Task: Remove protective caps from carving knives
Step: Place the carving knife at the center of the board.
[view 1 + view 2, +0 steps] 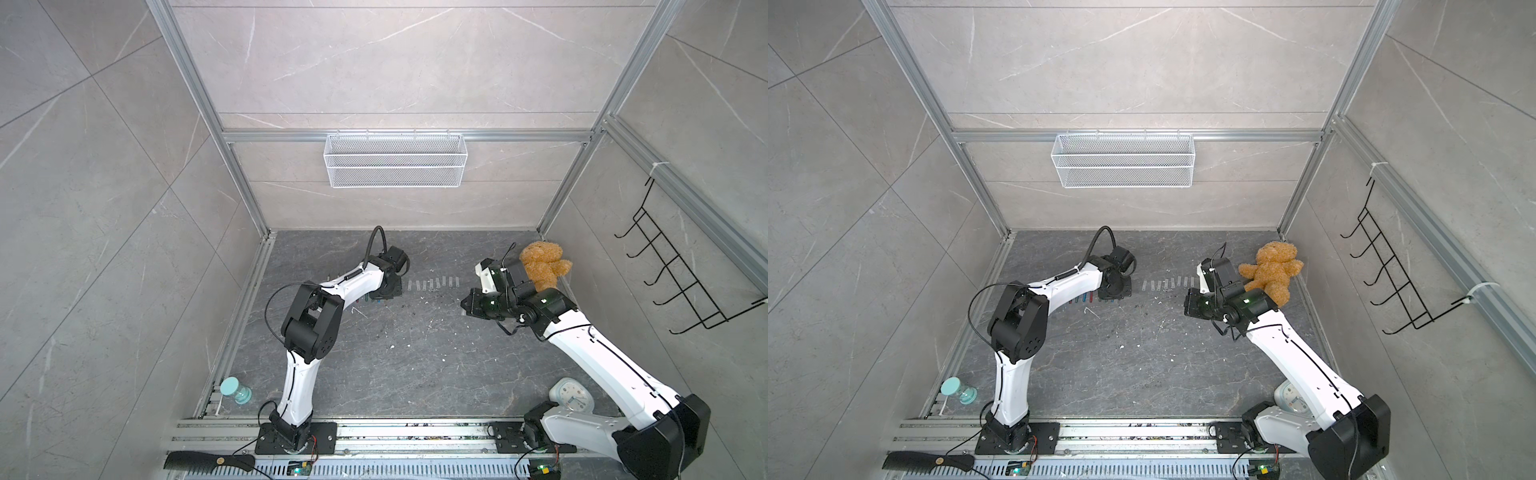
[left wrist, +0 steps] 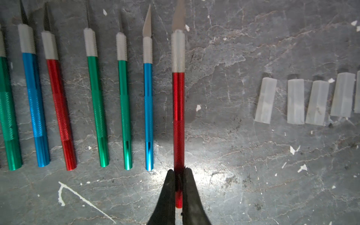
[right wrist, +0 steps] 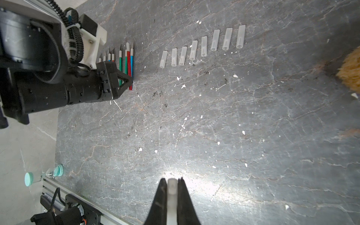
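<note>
Right gripper (image 3: 172,180): cap (image 3: 172,194), half-hidden, probably | left gripper (image 2: 179,171): red knife (image 2: 178,97)

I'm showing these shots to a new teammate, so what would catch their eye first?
Probably the row of bright red, green and blue carving knives, blades bare, on the dark table, with the left tool shut on a red knife. Beside them lies a neat line of clear protective caps, and the right tool pinches one more cap. A brown teddy bear sits near the table's back right corner.
</note>
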Available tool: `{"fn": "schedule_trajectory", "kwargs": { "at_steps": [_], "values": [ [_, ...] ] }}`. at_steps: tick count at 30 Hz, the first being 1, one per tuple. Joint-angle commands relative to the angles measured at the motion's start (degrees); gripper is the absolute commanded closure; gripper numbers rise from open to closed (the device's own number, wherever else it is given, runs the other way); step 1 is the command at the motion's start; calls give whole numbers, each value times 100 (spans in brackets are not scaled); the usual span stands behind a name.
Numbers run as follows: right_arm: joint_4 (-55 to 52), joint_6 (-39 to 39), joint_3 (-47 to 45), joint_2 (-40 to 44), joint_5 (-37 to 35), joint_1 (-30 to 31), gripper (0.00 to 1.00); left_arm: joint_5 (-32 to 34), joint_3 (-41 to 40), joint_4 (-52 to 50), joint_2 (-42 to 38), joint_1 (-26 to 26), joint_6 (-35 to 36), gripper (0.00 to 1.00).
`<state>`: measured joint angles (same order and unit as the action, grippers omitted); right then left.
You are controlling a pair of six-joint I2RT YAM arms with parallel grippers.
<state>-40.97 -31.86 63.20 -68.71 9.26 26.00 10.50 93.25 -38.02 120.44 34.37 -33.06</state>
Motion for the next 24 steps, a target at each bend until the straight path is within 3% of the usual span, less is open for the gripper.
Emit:
{"fn": "schedule_trajectory", "kwargs": {
  "at_steps": [1,24],
  "values": [
    [-51,45,-97,103,37,65,100,135,311,-239,191,-47,2,100],
    [39,-30,-97,-44,-3,282,100,61,963,-686,899,-133,151,100]
  ]
}}
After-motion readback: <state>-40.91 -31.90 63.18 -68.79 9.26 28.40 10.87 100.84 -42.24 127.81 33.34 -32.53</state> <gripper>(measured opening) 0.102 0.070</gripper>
